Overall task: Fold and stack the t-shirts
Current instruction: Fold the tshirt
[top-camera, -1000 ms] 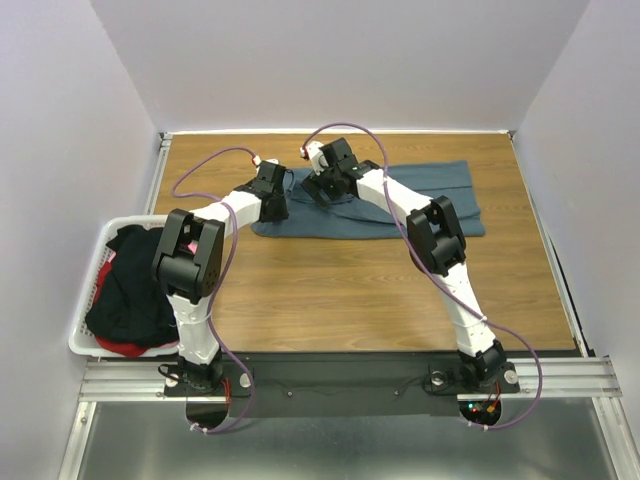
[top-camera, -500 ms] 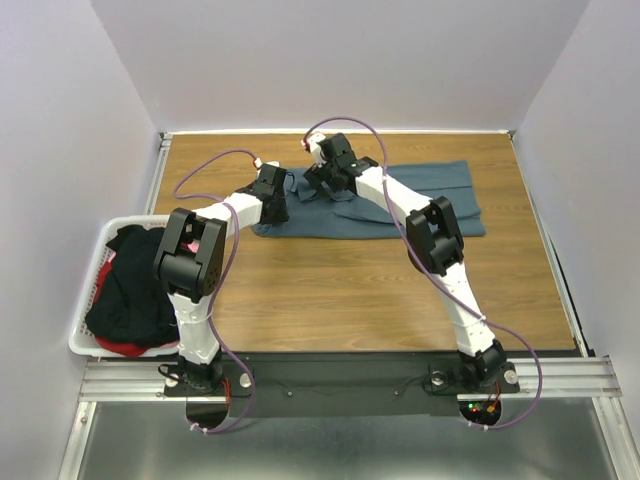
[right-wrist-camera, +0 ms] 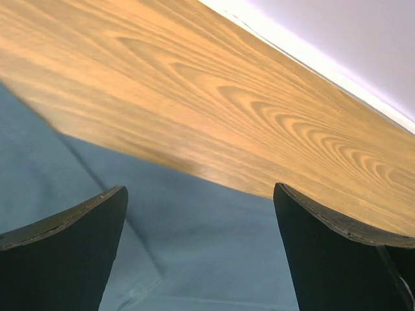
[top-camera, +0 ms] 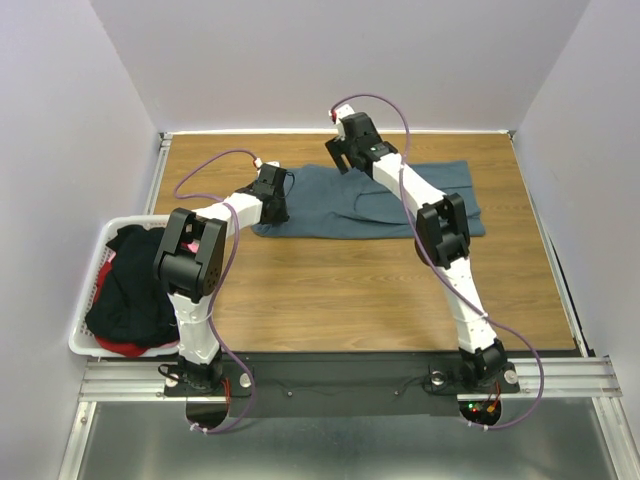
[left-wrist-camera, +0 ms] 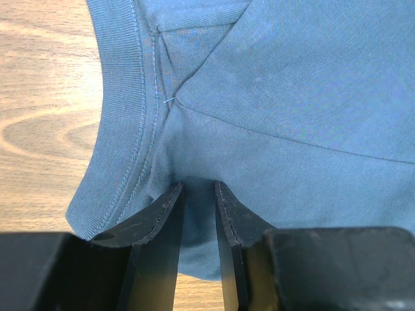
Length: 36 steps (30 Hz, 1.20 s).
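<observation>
Wood-grain table (top-camera: 330, 290) inside plain white walls (top-camera: 330, 60). 1 slate blue-grey cloth t-shirt (top-camera: 400, 200) lies flat on the far half of the table, partly folded, with its long axis running left-right.

The white plastic lattice basket (top-camera: 82, 310) hangs off the table's left edge. It holds a crumpled black t-shirt (top-camera: 130, 290) with red-pink cloth (top-camera: 120, 348) showing under it, both unfolded.

Left gripper (left-wrist-camera: 198, 188) is down at the shirt's left end, just beside the ribbed collar (left-wrist-camera: 123, 129). Its 2 fingers (left-wrist-camera: 162, 214) are drawn close together and pinch a small fold of the blue-grey cloth between them.

Right gripper (right-wrist-camera: 198, 191) is raised over the shirt's far edge, about mid-length. Its fingers (right-wrist-camera: 71, 227) are spread wide with nothing between them; bare wood and cloth show through the gap.

Key relation: the shirt lies below the right fingers and toward the near side of them, while the left arm already has the left end. Judgement: this is a mid-fold step on shirt 1. The free right arm is the nearer one for a 2nd grip along the far edge, and it needs to drop onto the cloth 1st. The basket shirts are not yet started.
</observation>
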Tool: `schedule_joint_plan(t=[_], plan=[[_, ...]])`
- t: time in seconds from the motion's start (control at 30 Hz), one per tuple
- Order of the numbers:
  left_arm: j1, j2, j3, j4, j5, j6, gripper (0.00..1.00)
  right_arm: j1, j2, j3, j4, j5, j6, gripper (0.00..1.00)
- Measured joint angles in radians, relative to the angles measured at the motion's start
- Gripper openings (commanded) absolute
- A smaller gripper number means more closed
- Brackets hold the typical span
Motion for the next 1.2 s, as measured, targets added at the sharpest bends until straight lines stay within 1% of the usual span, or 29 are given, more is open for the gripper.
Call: schedule_joint_plan(t=[0.1, 0.2, 0.33, 0.4, 0.43, 0.53, 0.57, 0.63, 0.67, 0.73, 0.8, 0.9, 0.97, 1.07, 1.2], plan=[[0.000, 0.000, -0.001, 0.002, 0.000, 0.000, 0.36, -0.017, -0.004, -0.016, 0.017, 0.012, 0.020, 0.99], [0.000, -0.002, -0.006, 0.006, -0.001, 0.000, 0.36, -0.030, -0.046, -0.109, 0.020, 0.011, 0.055, 0.97], [0.002, -0.013, -0.024, 0.023, -0.002, -0.001, 0.37, -0.074, -0.219, -0.373, 0.015, -0.037, 0.148, 0.92], [0.003, -0.022, -0.039, 0.032, -0.002, -0.001, 0.40, -0.122, -0.331, -0.502, 0.002, -0.068, 0.206, 0.90], [0.003, -0.027, -0.045, 0.034, -0.003, -0.002, 0.41, -0.158, -0.382, -0.547, 0.000, -0.087, 0.239, 0.87], [0.003, -0.044, -0.061, 0.030, -0.006, -0.002, 0.50, -0.322, -0.551, -0.672, 0.010, -0.146, 0.348, 0.85], [0.002, -0.049, -0.066, 0.028, -0.006, -0.003, 0.55, -0.379, -0.601, -0.709, 0.012, -0.167, 0.392, 0.85], [0.002, -0.069, -0.077, 0.009, -0.015, 0.002, 0.62, -0.492, -0.693, -0.777, 0.016, -0.187, 0.443, 0.86], [0.001, -0.078, -0.081, 0.003, -0.019, 0.004, 0.68, -0.535, -0.729, -0.807, 0.011, -0.193, 0.467, 0.86], [-0.011, -0.110, -0.089, -0.018, -0.048, 0.020, 0.71, -0.564, -0.768, -0.847, 0.005, -0.185, 0.486, 0.89], [-0.021, -0.139, -0.089, -0.031, -0.081, 0.037, 0.72, -0.555, -0.779, -0.875, -0.011, -0.179, 0.499, 0.89], [-0.075, -0.194, -0.088, -0.041, -0.135, 0.071, 0.72, -0.537, -0.773, -0.923, -0.037, -0.193, 0.526, 0.89], [-0.139, -0.212, -0.072, -0.047, -0.167, 0.111, 0.72, -0.541, -0.767, -0.945, -0.057, -0.216, 0.554, 0.89], [-0.241, -0.205, -0.039, -0.038, -0.187, 0.179, 0.73, -0.568, -0.749, -0.954, -0.071, -0.248, 0.600, 0.90], [-0.369, -0.160, 0.008, -0.007, -0.214, 0.288, 0.76, -0.594, -0.731, -0.954, -0.071, -0.285, 0.664, 0.95]])
